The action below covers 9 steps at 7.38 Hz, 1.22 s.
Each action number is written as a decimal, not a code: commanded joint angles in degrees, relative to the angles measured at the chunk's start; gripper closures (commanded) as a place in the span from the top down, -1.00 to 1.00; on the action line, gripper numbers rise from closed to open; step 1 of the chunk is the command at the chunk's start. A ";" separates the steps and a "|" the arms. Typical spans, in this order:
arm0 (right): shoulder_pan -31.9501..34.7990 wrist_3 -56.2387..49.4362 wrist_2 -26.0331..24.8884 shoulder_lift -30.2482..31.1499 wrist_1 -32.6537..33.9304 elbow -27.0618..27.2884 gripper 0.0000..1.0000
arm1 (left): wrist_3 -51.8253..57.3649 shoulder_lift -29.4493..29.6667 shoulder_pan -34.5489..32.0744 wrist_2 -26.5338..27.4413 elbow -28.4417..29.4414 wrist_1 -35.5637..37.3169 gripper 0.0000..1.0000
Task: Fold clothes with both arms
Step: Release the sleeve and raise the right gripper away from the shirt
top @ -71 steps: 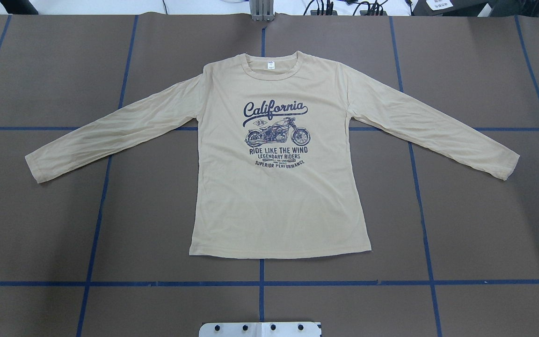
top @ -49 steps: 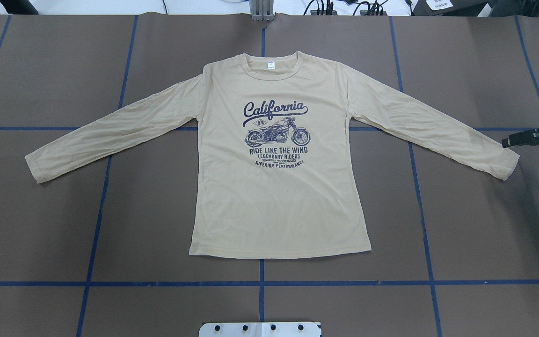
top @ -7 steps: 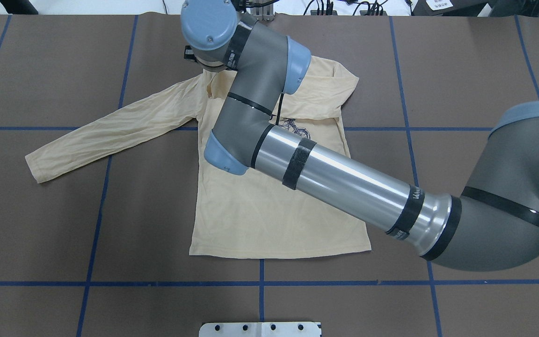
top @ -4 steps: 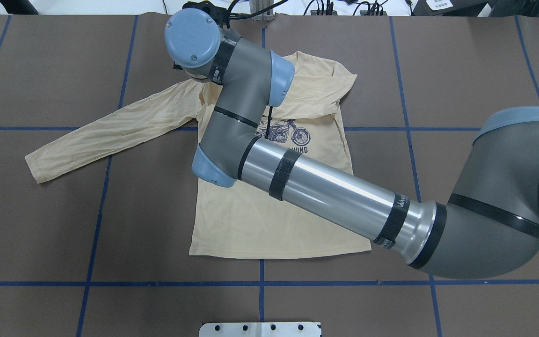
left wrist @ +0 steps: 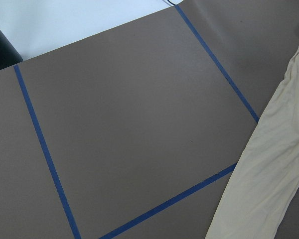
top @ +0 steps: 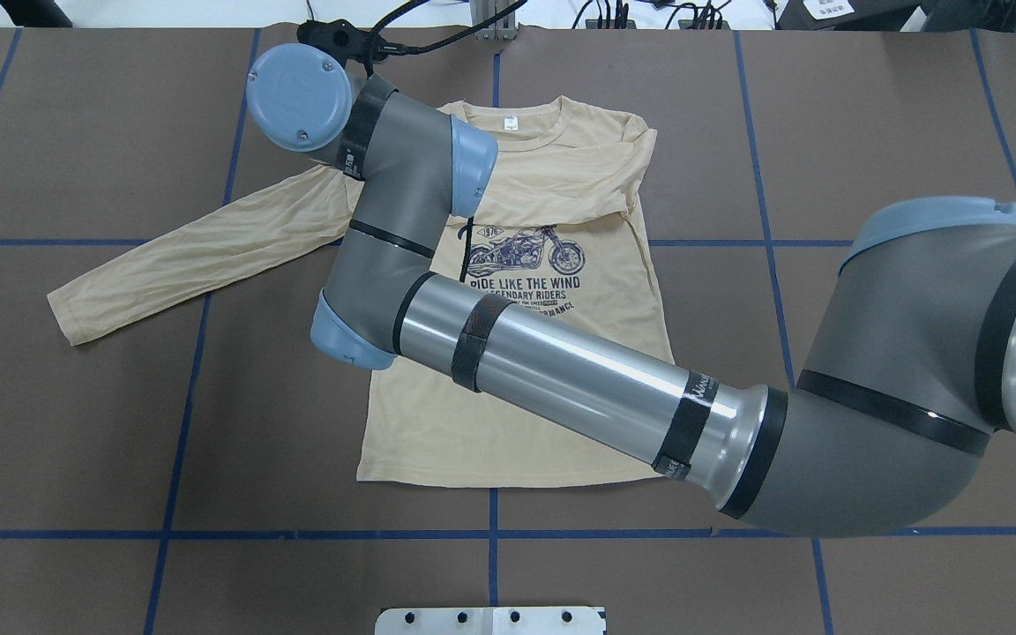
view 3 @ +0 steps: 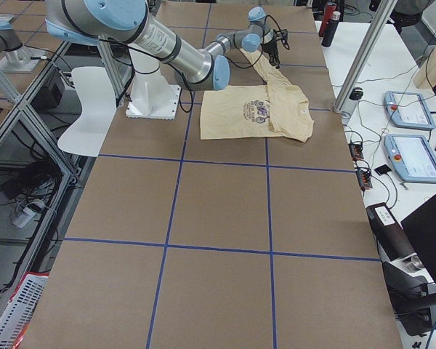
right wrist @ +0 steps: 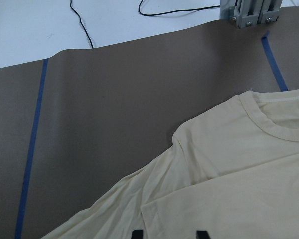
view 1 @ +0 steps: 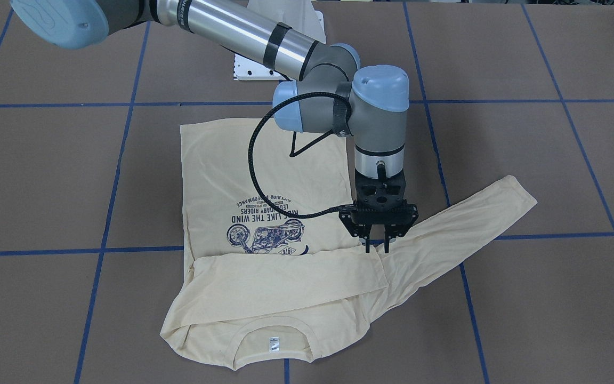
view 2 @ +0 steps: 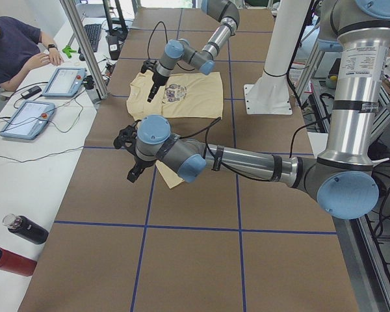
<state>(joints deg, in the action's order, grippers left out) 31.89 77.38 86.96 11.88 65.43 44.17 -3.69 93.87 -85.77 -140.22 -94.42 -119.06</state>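
Right claw (view 1: 377,244): released, nothing held. The right wrist view shows both fingertips (right wrist: 136,234) apart over cloth. It hangs just above the T-shirt (view 1: 216,170), at the shoulder on the robot's left, where the cuff end of the folded sleeve (view 1: 285,277) finishes.

Folded sleeve lies flat across the chest below the collar, covering the top of the print. The shirt body is flat on the table (view 1: 46,186), with the hem toward the robot.

Right arm (top: 561,379) crosses diagonally over the shirt.

The other sleeve (view 1: 461,224) is spread out on the table and not yet folded.

Left claw (view 2: 132,170) is out near that sleeve's cuff; cannot tell if it is released or clenched.

Judgement: the first sleeve fold is done and the claw is clearing.
- Lift straight up before swinging back, so a finger cannot snag the cuff.
- For the second sleeve, pinch at the cuff, carry it low, and lay it parallel on the first without tugging the shoulder.
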 commanded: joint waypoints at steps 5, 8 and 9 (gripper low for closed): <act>12.56 -11.00 22.79 12.32 18.21 21.06 0.98 | -13.03 -2.18 10.31 7.89 0.47 -7.54 1.00; 19.15 -25.01 27.04 33.38 26.38 43.97 0.99 | -22.40 -8.51 16.85 15.31 0.56 -18.03 1.00; 22.74 -31.35 29.73 39.99 27.98 50.51 0.99 | -27.81 -9.05 19.82 16.37 0.64 -21.88 1.00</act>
<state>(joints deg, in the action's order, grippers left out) 50.63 54.15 114.20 42.61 90.56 84.90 -26.22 86.17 -68.95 -125.43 -93.84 -136.58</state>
